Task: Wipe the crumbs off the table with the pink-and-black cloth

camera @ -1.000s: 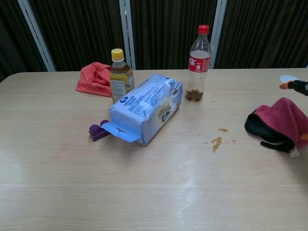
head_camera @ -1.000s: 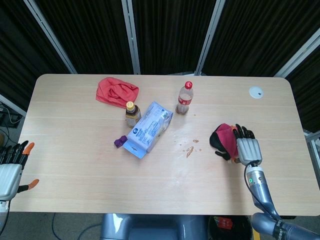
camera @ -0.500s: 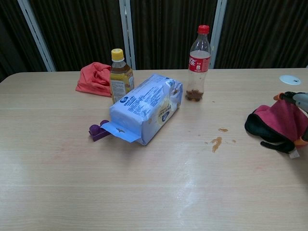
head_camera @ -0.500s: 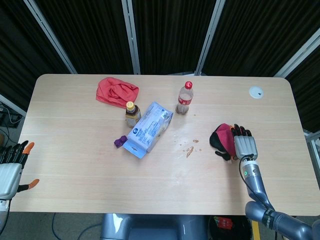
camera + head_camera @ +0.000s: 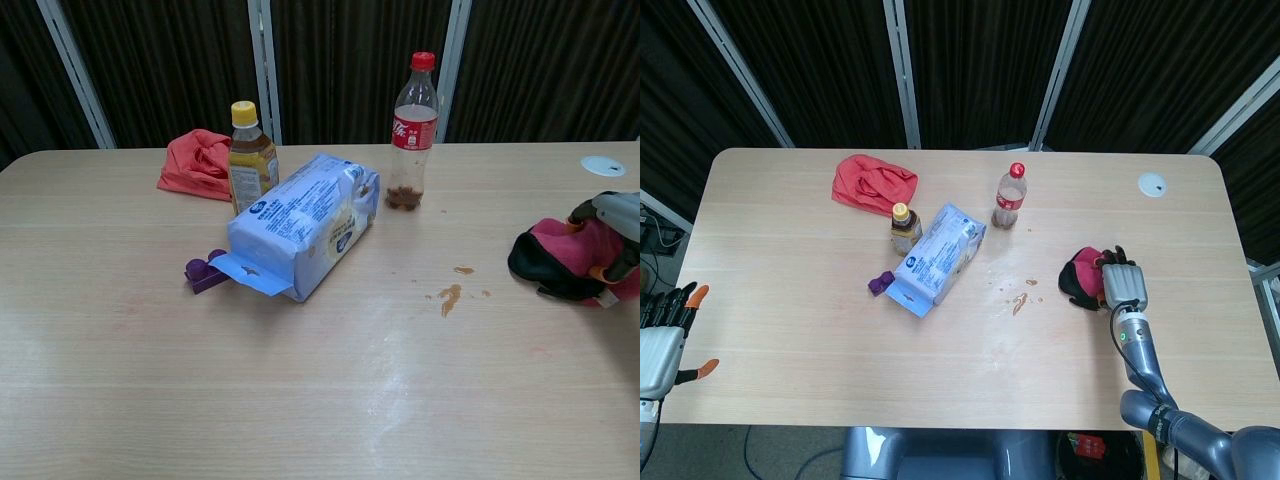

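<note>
The pink-and-black cloth (image 5: pixel 1081 274) (image 5: pixel 552 256) lies bunched on the right side of the table. My right hand (image 5: pixel 1122 285) (image 5: pixel 614 232) is down on the cloth's right part, with its fingers curled into the fabric and gripping it. Brown crumbs (image 5: pixel 1019 299) (image 5: pixel 450 293) lie on the wood a little left of the cloth. Off the table's front left corner, my left hand (image 5: pixel 662 338) hovers with fingers apart and holds nothing; only the head view shows it.
A blue wipes pack (image 5: pixel 938 258) (image 5: pixel 300 236) lies mid-table beside a purple object (image 5: pixel 880 283) and a yellow-capped bottle (image 5: pixel 904 228). A cola bottle (image 5: pixel 1009 196) (image 5: pixel 413 130) stands behind the crumbs. A red cloth (image 5: pixel 873 183) sits far left, a white disc (image 5: pixel 1153 183) far right.
My right hand has moved forward and down onto the cloth and its fingers have curled into it, bunching the fabric. The left hand has stayed put.
</note>
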Robot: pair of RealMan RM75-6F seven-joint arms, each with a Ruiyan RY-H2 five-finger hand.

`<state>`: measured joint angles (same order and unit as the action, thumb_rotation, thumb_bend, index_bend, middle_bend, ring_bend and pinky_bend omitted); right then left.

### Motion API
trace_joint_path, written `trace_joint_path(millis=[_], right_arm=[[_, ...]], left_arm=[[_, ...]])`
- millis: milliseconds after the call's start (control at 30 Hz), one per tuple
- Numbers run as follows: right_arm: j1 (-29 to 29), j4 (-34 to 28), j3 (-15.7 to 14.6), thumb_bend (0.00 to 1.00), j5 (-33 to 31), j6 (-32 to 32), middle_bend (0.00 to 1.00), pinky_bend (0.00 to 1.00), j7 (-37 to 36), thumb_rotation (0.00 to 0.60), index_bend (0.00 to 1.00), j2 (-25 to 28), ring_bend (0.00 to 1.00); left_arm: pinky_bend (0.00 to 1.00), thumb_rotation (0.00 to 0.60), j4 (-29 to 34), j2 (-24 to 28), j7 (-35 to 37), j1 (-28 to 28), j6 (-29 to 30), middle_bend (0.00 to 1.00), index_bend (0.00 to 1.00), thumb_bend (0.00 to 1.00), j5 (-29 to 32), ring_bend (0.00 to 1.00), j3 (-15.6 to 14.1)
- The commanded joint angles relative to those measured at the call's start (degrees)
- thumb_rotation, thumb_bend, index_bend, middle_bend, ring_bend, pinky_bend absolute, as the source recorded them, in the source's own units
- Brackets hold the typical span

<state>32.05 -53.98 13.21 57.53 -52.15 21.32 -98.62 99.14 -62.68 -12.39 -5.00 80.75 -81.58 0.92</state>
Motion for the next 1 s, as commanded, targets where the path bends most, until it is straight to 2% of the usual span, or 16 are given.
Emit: trace_joint_path(millis=[33,67,233,333,533,733,1000], right_arm=[[-0.32,0.56,-0.36,0.37,0.46,-0.45,0.27,0.41,-0.60,0.600,0.42,-0.37,0.16],[-0.43,0.66,-0.46,0.38,0.78,-0.83,0.30,0.43,-0.80,0.600,0.44,-0.46,0.19],[-1.43,-0.74,-0.50,0.50,2.74,-4.14,0.55,0.62,-2.98,0.600,0.63,-0.76,0.45],[-2.07,-3.28,-0.64,0.52,4.44,-6.15,0.63,0.69,-4.57,0.600,0.72,-0.02,0.52],[-2.81,-8.80,0.30,0.53,5.56,-9.46,0.65,0.72,-6.02,0.600,0.74,0.41,0.54],[-1.56,-12.67,1.83,0.53,4.42,-9.80,0.65,0.72,-4.46,0.600,0.74,-1.05,0.54],[-0.54,-16.58,-0.77,0.53,6.72,-9.34,0.65,0.72,-2.75,0.600,0.74,-3.45,0.54]], left_arm=[[0.00,0.600,0.06,0.02,0.06,0.03,0.11,0.00,0.00,0.00,-0.03,0.00,-0.02],[0.00,0.600,0.08,0.02,0.09,0.04,0.15,0.00,0.00,0.00,-0.05,0.00,-0.02],[0.00,0.600,0.10,-0.04,0.39,0.11,0.44,0.00,0.01,0.00,-0.32,0.00,-0.09],[0.00,0.600,0.01,-0.12,0.50,0.11,0.56,0.00,0.01,0.00,-0.53,0.00,-0.15],[0.00,0.600,0.26,-0.16,0.44,0.21,0.71,0.00,0.02,0.00,-0.56,0.00,-0.26],[0.00,0.600,0.46,-0.16,0.33,0.36,1.03,0.00,0.02,0.00,-0.58,0.00,-0.29],[0.00,0.600,0.64,0.22,1.33,0.21,0.46,0.00,0.02,0.00,-0.32,0.00,-0.32]])
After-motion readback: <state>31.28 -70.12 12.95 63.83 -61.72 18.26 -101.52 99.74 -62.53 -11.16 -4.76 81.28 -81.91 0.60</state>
